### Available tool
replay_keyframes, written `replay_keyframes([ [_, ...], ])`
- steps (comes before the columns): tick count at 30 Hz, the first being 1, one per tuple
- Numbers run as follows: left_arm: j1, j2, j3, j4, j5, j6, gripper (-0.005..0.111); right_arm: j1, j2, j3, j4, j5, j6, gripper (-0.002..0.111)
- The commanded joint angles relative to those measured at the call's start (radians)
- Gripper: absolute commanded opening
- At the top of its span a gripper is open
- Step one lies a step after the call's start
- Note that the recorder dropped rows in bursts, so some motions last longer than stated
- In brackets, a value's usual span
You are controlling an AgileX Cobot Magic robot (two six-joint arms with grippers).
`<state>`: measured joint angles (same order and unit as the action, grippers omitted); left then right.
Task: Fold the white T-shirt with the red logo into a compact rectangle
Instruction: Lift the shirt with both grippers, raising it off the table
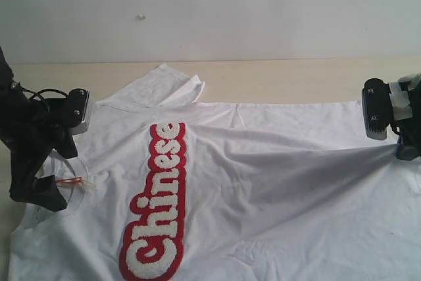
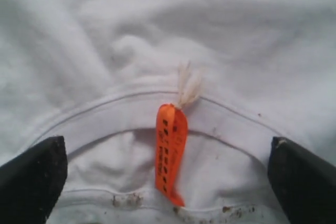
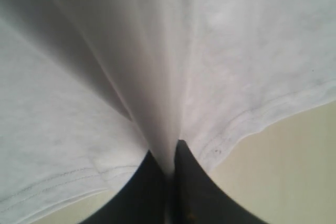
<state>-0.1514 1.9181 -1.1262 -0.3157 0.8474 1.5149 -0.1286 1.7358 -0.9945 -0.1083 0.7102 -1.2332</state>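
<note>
Pale wood table [image 1: 283, 80] under a blank white wall [image 1: 210, 4] carries the white T-shirt [image 1: 263, 182], spread face up across most of the frame. The left gripper [image 2: 168, 179] stands wide open astride the ribbed collar, holding nothing, with the orange neck tag [image 2: 170, 153] between its jaws. The right gripper [image 3: 170, 182] is clamped on the hem at the right edge, pulling the cloth into a taut ridge. The red logo [image 1: 158, 208] lies lower left.

Folding looks barely begun. Next, the left jaws likely need a fresh pinch at the collar. A crumpled sleeve [image 1: 177, 83] at upper left of centre is still not flat.
</note>
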Motion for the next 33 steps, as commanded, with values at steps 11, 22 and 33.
replay_keyframes([
  [11,0.003,0.142,0.001,-0.007,-0.061,-0.011,0.070,-0.005,0.006,0.000,0.023,-0.004,0.008,0.000],
  [22,0.003,0.050,-0.006,0.063,-0.033,-0.035,0.001,-0.005,-0.010,-0.001,-0.031,-0.003,0.008,0.000],
  [33,0.003,-0.117,-0.044,0.013,0.004,-0.035,0.001,-0.005,-0.109,-0.001,-0.031,0.034,0.032,0.000],
])
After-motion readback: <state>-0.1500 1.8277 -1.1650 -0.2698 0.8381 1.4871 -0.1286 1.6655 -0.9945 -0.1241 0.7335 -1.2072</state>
